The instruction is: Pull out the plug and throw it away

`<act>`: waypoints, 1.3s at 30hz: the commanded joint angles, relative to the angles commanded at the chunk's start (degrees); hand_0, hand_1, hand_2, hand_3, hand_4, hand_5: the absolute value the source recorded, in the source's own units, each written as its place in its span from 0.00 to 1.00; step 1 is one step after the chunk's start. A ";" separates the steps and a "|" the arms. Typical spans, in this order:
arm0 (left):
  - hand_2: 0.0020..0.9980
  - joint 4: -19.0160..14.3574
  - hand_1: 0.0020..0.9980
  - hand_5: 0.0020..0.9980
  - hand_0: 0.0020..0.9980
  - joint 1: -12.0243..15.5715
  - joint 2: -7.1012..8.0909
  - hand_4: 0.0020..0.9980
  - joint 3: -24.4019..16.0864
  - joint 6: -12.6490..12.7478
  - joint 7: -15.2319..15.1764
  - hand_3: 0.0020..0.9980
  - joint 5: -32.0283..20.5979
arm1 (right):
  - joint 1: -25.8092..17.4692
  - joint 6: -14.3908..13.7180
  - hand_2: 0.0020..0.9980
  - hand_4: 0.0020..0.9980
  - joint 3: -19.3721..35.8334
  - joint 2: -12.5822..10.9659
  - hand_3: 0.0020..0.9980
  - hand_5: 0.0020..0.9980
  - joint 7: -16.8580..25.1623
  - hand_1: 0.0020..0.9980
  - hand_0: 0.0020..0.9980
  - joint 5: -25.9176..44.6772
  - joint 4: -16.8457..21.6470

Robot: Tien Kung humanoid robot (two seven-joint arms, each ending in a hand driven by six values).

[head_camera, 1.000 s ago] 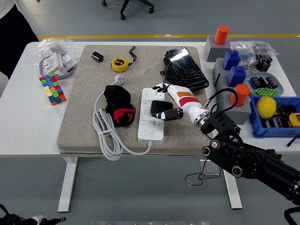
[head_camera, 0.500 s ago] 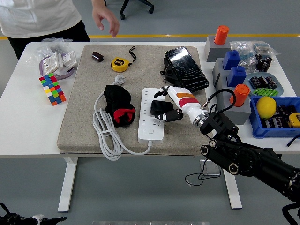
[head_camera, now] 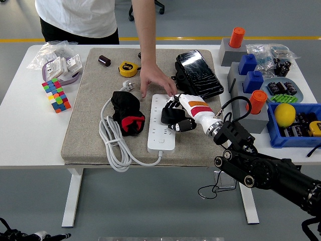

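The right robot hand (head_camera: 176, 114) grasps the black plug (head_camera: 170, 116) seated in the white power strip (head_camera: 161, 131) on the grey mat (head_camera: 85, 125), mid-bench. A person's hand (head_camera: 155, 82) reaches to the strip's far end.

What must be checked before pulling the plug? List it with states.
1. Robot hand closed on the black plug: ok.
2. Plug seated in the white power strip: ok, not yet out.
3. Person's hand away from the strip: not ok, it is at the strip's far end.
4. Strip held down by that hand: cannot tell.
5. Coiled white cable away from the plug: ok.
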 joint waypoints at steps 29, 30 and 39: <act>0.69 -0.14 0.67 0.69 0.53 0.09 0.08 0.82 -0.56 -0.35 0.46 0.66 1.17 | -0.67 0.26 0.47 0.88 4.15 0.00 0.54 0.00 1.34 0.40 0.38 -0.73 3.31; 0.69 -0.13 0.67 0.69 0.53 0.12 0.05 0.82 -0.55 -0.35 0.45 0.66 1.13 | -0.84 0.23 0.47 0.88 4.98 -0.05 0.54 0.00 1.33 0.40 0.38 -1.20 4.04; 0.69 -0.03 0.67 0.69 0.53 0.29 -0.07 0.83 0.15 -0.09 -0.04 0.66 -0.08 | -3.20 0.49 0.46 0.89 10.60 -2.30 0.54 0.00 1.11 0.39 0.38 -4.04 8.74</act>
